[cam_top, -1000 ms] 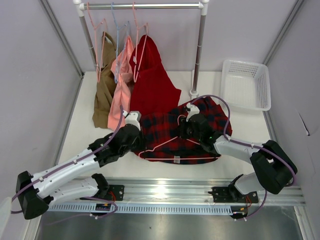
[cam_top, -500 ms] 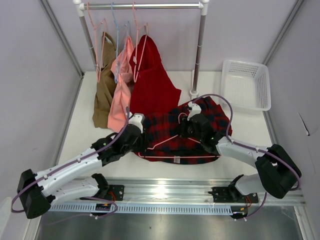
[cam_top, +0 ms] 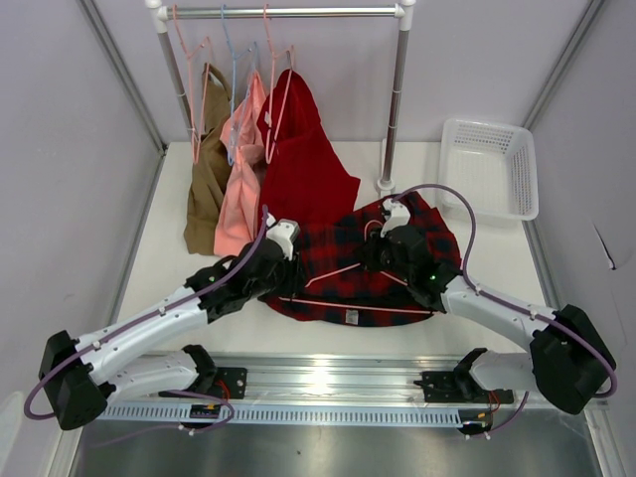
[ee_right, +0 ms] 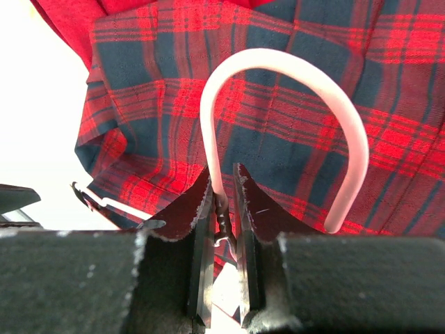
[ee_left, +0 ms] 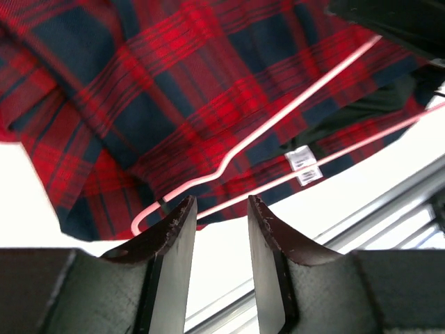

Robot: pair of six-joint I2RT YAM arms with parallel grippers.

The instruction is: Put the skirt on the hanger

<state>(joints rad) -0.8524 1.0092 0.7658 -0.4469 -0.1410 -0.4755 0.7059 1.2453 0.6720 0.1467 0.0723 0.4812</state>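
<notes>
The red and navy plaid skirt [cam_top: 343, 256] lies spread on the white table, its white label [ee_left: 303, 168] at the near hem. The pale-pink wire hanger [cam_top: 350, 308] is held up above it. My right gripper [cam_top: 372, 258] is shut on the hanger's twisted neck, right below the hook [ee_right: 278, 66], which arches over the skirt [ee_right: 292, 139]. My left gripper [cam_top: 282, 279] hovers by the hanger's left corner [ee_left: 141, 223]; in its wrist view the left gripper [ee_left: 221, 209] stands open with nothing between its fingers, well above the skirt [ee_left: 160, 90].
At the back stands a clothes rail [cam_top: 395, 99] carrying a brown garment [cam_top: 206, 189], a salmon-pink one [cam_top: 238, 169] and a plain red one [cam_top: 298, 169] that reaches down to the skirt. A white basket [cam_top: 489, 169] sits back right. A metal rail [cam_top: 328, 383] runs along the near edge.
My left gripper has opened and shifted right along the skirt's near-left edge. My right arm has moved slightly right and away, still gripping the hanger, which moved with it.
</notes>
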